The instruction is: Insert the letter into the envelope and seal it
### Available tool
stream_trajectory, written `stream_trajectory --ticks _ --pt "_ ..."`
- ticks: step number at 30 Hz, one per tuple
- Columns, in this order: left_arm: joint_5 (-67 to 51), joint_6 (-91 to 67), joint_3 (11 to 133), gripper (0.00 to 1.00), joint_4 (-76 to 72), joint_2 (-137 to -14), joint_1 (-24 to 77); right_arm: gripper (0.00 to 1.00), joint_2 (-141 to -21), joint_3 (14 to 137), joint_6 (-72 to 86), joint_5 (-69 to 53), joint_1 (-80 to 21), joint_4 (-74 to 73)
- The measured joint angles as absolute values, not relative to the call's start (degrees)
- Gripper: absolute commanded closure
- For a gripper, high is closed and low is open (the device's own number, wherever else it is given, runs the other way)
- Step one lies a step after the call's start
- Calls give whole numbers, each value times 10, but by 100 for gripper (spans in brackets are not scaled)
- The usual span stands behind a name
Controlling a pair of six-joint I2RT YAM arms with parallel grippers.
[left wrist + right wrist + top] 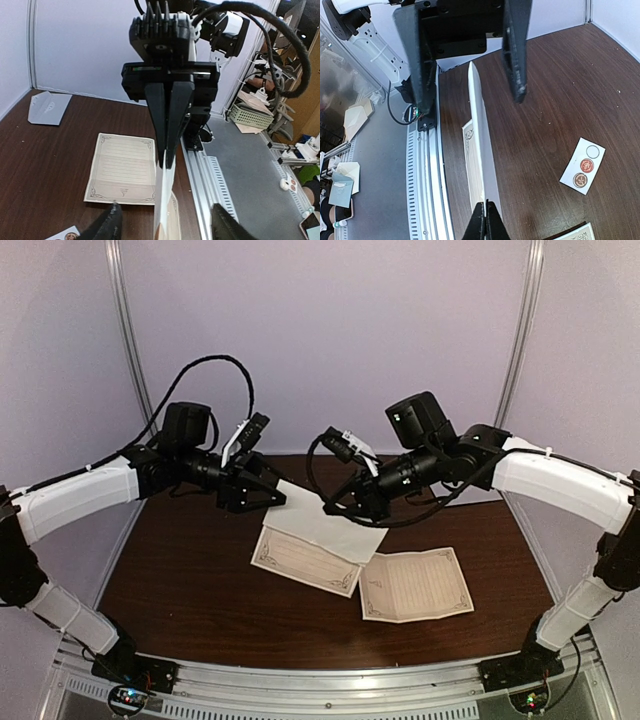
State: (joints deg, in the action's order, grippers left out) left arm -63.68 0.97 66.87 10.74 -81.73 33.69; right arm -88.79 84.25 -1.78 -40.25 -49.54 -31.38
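Observation:
The pale envelope point(328, 525) hangs above the table between the two arms, edge-on in both wrist views point(479, 140). My right gripper point(486, 222) is shut on its near edge; the left wrist view also shows this grip point(168, 159). The left gripper point(170, 227) is open, its fingers point(516, 60) standing wide on either side of the envelope's other end without touching it. An ornate-bordered letter point(303, 560) hangs in the air with the envelope, sticking out below it. A second ornate sheet point(415, 585), creased, lies to its right.
A small white strip with round stickers point(582, 166) lies on the brown table point(180, 580). Another pale grey folded paper point(49, 107) rests by the wall. The aluminium rail point(330, 685) runs along the near edge. Walls enclose the table on three sides.

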Motion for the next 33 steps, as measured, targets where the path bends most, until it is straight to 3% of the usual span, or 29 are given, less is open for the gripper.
stream_trajectory --ticks 5,6,9,15,26,30,33 --pt "-630 7 668 100 107 -823 340 100 -889 842 -18 -402 -495 -316" --pt "-629 4 668 100 109 -823 340 99 -889 842 -18 -402 -495 -317" --pt "-614 12 668 100 112 -825 340 79 -889 842 -17 -401 -495 -319" --pt "-592 21 668 100 123 -824 340 76 -867 818 -16 -384 -496 -323" --pt "-578 40 671 100 149 -819 340 78 -787 740 9 -343 -495 -337" --pt "-578 42 672 100 151 -819 340 100 -784 726 18 -333 -495 -341" --pt "-578 43 672 100 151 -818 340 100 -784 721 28 -328 -495 -341"
